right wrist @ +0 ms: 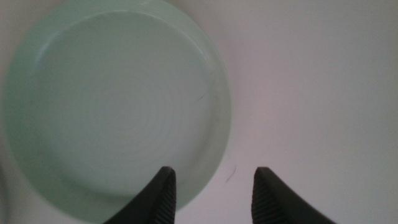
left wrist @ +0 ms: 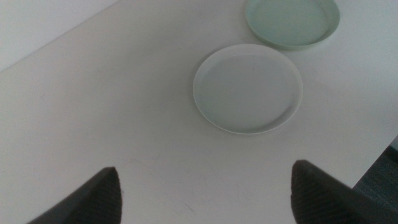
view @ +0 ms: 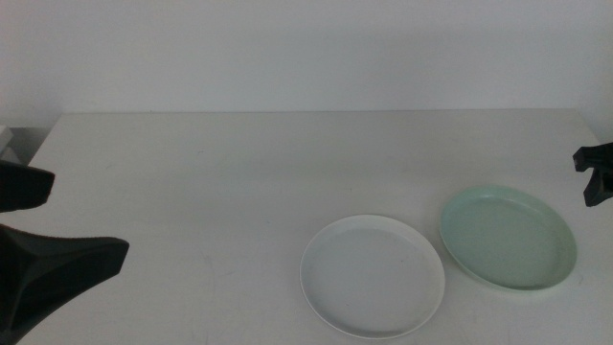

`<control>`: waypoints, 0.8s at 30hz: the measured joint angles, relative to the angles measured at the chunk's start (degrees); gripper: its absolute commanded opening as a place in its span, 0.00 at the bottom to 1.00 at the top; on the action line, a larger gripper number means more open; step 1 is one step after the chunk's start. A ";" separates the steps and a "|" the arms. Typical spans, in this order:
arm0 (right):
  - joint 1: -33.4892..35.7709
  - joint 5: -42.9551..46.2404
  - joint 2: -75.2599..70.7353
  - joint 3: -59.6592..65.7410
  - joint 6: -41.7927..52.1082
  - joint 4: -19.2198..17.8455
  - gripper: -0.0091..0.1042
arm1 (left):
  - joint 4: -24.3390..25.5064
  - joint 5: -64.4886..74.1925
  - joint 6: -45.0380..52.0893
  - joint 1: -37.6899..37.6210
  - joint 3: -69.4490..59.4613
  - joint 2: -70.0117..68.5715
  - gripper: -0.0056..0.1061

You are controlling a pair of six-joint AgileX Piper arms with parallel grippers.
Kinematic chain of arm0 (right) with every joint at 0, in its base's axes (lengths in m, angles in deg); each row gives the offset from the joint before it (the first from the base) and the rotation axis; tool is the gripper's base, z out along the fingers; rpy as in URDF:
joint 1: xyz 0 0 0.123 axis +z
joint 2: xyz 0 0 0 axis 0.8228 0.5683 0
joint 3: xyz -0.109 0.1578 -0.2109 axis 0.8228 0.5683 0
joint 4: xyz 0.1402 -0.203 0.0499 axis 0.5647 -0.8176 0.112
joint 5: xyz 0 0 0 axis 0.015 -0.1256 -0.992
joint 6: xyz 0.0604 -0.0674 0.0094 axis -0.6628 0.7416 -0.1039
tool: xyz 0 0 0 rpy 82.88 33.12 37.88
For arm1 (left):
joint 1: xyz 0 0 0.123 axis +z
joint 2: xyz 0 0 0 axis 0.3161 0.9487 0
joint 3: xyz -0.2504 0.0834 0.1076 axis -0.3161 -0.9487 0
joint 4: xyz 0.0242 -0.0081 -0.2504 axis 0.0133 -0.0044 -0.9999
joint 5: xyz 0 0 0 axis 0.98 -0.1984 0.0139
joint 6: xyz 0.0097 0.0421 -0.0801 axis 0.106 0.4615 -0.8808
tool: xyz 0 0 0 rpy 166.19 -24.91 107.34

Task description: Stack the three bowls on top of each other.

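Observation:
A white bowl (view: 372,276) lies flat on the table near the front middle; it also shows in the left wrist view (left wrist: 247,88). A pale mint green bowl (view: 508,237) lies just right of it, apart from it, and shows in the left wrist view (left wrist: 292,22) and the right wrist view (right wrist: 112,106). The grey bowl is out of view. My right gripper (view: 596,174) hovers at the green bowl's far right rim, open and empty (right wrist: 214,193), one jaw over the rim and the other over bare table. My left gripper (view: 88,217) is at the left edge, wide open and empty (left wrist: 205,193).
The white table (view: 239,172) runs back to a pale wall. Its front right edge shows in the left wrist view (left wrist: 379,158). A small pale object (view: 5,139) sits at the far left edge.

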 measured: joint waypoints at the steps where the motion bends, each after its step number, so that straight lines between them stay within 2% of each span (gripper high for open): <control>1: 0.00 0.41 0.69 -0.13 0.00 -0.28 0.37 | 0.00 0.00 0.00 0.00 0.00 0.00 0.99; 6: 0.00 5.26 4.55 -0.30 0.00 -1.69 0.41 | 0.00 0.00 0.00 0.00 0.00 0.00 0.99; 12: 0.00 7.03 9.75 -0.30 1.54 -1.76 0.63 | 0.00 0.00 0.00 0.00 0.00 0.00 0.99; 15: 0.00 7.90 11.56 -0.30 1.67 -1.76 0.69 | 0.00 0.00 0.00 0.00 0.00 0.00 0.99; 19: 0.00 9.16 14.05 -0.41 1.67 -1.64 0.66 | 0.00 0.00 0.00 0.00 0.00 0.00 0.99; 24: 0.00 10.45 17.55 -0.63 1.67 -1.64 0.54 | 0.00 0.00 0.00 0.00 0.00 0.00 0.99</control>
